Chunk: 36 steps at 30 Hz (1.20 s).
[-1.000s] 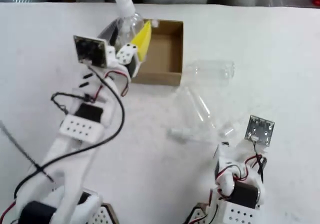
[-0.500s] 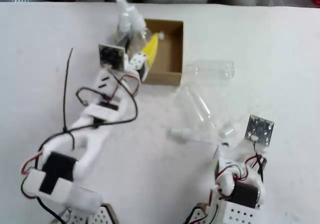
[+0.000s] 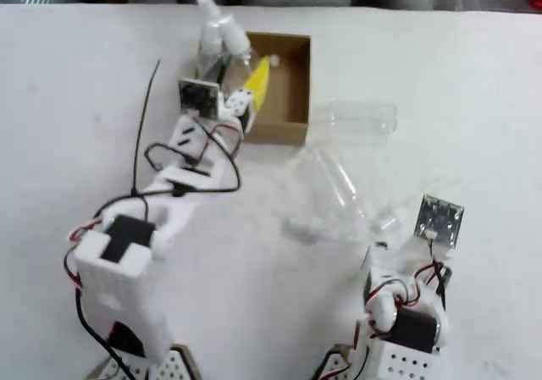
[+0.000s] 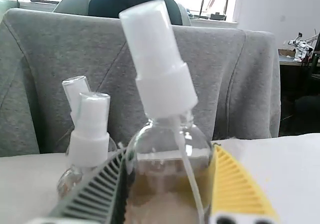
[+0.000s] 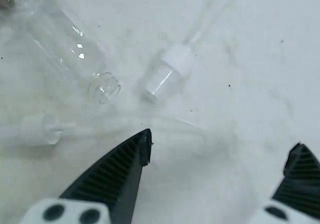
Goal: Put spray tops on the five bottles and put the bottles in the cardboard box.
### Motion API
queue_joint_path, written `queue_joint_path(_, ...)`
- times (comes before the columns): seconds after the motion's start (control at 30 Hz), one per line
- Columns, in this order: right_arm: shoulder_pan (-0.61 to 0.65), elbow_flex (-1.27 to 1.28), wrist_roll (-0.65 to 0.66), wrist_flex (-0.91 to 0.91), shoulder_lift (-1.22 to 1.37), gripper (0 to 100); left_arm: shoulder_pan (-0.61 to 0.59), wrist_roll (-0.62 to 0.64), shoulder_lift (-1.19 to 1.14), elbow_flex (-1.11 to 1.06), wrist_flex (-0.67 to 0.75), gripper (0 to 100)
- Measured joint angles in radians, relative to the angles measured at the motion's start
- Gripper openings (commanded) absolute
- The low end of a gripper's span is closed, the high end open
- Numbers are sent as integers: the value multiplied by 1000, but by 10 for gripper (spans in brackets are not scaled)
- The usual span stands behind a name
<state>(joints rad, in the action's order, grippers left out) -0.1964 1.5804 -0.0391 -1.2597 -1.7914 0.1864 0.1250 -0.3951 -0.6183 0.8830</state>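
White surface point(image 3: 474, 75) carries two robot arms, an open cardboard box point(image 3: 288, 101) near its far edge, and a scatter of clear plastic bottles.

The left arm point(image 3: 127, 253) stretches from the near left corner to the box's left wall. Its left gripper point(image 4: 169, 156) is clamped on a capped bottle point(image 4: 165, 139), held upright between a grey ribbed finger and a yellow one, a white spray top point(image 4: 157, 64) on its neck. The yellow finger point(image 3: 258, 79) sits over the left part of the box.

The right arm point(image 3: 402, 308) sits at the near right edge, its right gripper point(image 5: 222, 146) spread wide above the surface and holding nothing.

Two more capped bottles point(image 4: 87, 134) stand just beside the held one, at the box's far left corner point(image 3: 216, 29); whether they are inside it cannot be told.

One uncapped bottle point(image 3: 360, 119) lies just right of the box. Another uncapped bottle point(image 5: 65, 39) lies nearer the right arm, open mouth toward it.

Two loose spray tops lie near that mouth: one point(image 5: 167, 74) with its tube trailing away, the other point(image 5: 40, 129) to one side.
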Motion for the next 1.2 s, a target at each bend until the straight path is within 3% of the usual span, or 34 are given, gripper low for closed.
queue_joint_path(0.7, -2, 32, 0, 35, 0, 377, -26, -38, -187, 78, 14, 177)
queue_joint_path(1.2, -2, 32, 0, 35, 0, 377, -25, -46, -187, 78, 14, 189)
